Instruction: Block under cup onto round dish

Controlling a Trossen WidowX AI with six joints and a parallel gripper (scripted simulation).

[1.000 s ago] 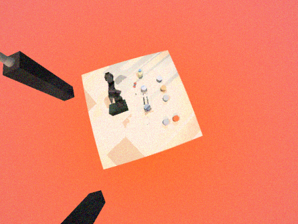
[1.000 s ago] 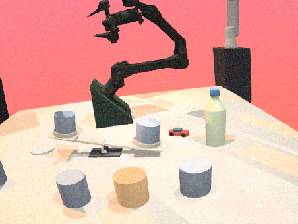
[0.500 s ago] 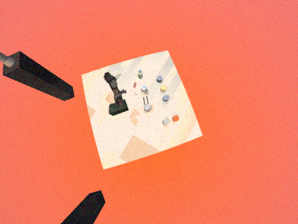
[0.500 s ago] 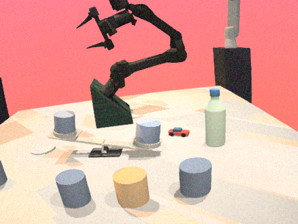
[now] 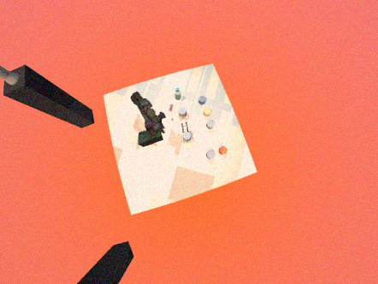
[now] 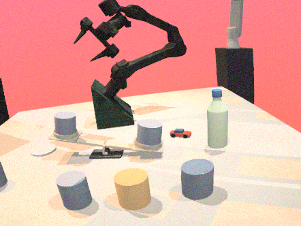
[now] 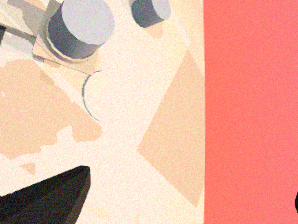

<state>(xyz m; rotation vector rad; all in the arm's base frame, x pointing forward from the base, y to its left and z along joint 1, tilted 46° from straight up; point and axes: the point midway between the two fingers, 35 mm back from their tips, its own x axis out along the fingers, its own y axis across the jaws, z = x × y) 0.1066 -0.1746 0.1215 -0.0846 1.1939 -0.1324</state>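
Gripper (image 6: pixel 82 52) (image 5: pixel 163 124) wide open w/ nothing in it, up high, well above tbl (image 6: pixel 177 116) (image 5: pixel 150 184) (image 7: pixel 125 145) & cups.
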